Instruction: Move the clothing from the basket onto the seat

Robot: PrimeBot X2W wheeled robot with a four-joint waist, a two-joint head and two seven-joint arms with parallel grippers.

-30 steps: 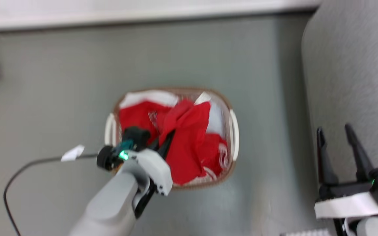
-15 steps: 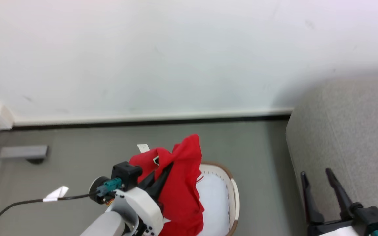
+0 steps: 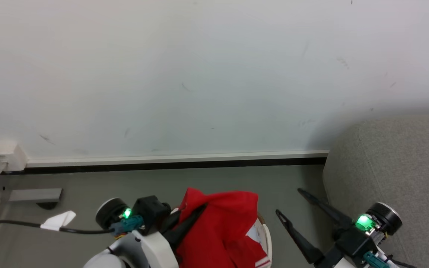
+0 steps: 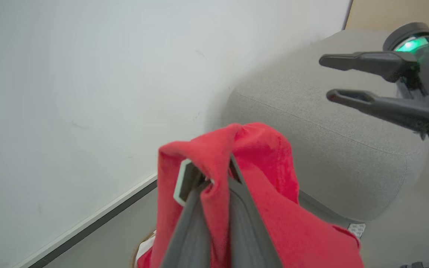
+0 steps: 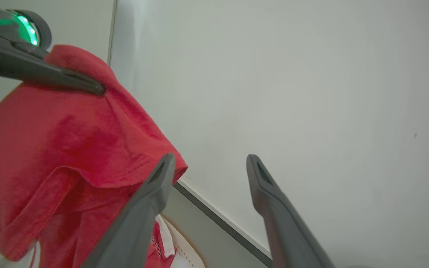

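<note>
My left gripper (image 3: 199, 210) is shut on a bright red garment (image 3: 225, 230), held up above the basket (image 3: 267, 238); only part of the basket's rim peeks out beneath the cloth. In the left wrist view the clothing (image 4: 266, 208) drapes over both fingers of that gripper (image 4: 214, 178). More red clothing with white trim (image 5: 158, 242) lies in the basket (image 5: 184, 253). My right gripper (image 3: 288, 201) is open and empty, pointing towards the hanging garment (image 5: 69, 149), with its fingertips (image 5: 251, 160) apart beside the cloth. The grey sofa (image 3: 397, 163) is at the right.
A white wall with a baseboard (image 3: 177, 160) runs close behind the basket. A black cable with a white tag (image 3: 56, 220) trails left over the grey-green floor (image 3: 125, 182). A wall socket box (image 3: 6, 154) and a grey bracket (image 3: 32, 194) are at the far left.
The head camera has tilted up towards the wall. My left gripper has lifted the red garment out of the basket. My right gripper has swung left, away from the sofa and towards the garment.
</note>
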